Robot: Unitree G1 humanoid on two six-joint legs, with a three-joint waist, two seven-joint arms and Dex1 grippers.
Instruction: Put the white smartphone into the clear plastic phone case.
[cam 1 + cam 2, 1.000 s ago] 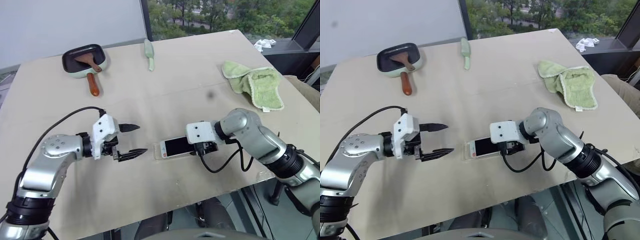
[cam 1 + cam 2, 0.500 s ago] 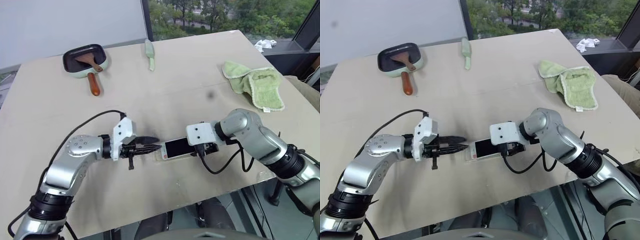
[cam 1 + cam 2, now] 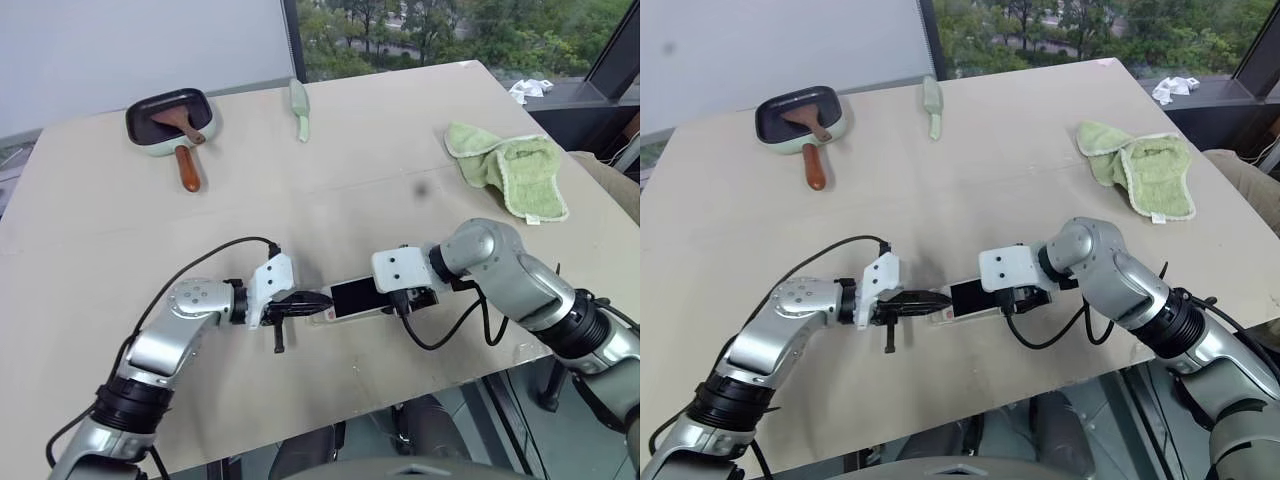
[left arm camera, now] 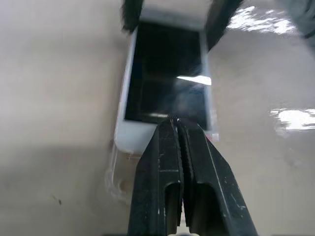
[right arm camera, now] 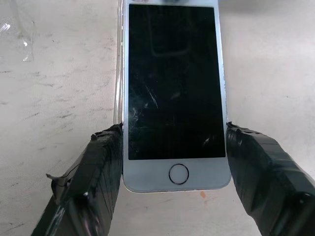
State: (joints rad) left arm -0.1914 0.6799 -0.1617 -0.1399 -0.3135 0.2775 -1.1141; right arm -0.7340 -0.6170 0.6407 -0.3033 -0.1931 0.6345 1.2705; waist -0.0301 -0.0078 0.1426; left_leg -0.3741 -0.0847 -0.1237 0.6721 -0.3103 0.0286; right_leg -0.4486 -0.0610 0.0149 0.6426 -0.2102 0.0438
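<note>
The white smartphone (image 3: 352, 295) lies screen up on the table near the front edge, over the clear plastic phone case (image 4: 118, 177). The case's rim sticks out past the phone's left end and shows along one long side (image 5: 119, 59). My right gripper (image 5: 173, 133) is shut on the phone's home-button end, with one black finger (image 5: 98, 167) against each long edge. My left gripper (image 4: 174, 120) is shut, its joined tips over the white bezel at the phone's left end (image 3: 322, 297). Whether they touch it I cannot tell.
At the far left a dark pan (image 3: 168, 120) holds a wooden spatula. A pale green tool (image 3: 299, 108) lies at the far middle and a green towel (image 3: 510, 165) at the far right. The table's front edge (image 3: 420, 390) is close in front of the phone.
My left gripper has shut and moved right and down, from well left of the phone to its left end. The right gripper and phone have stayed put.
</note>
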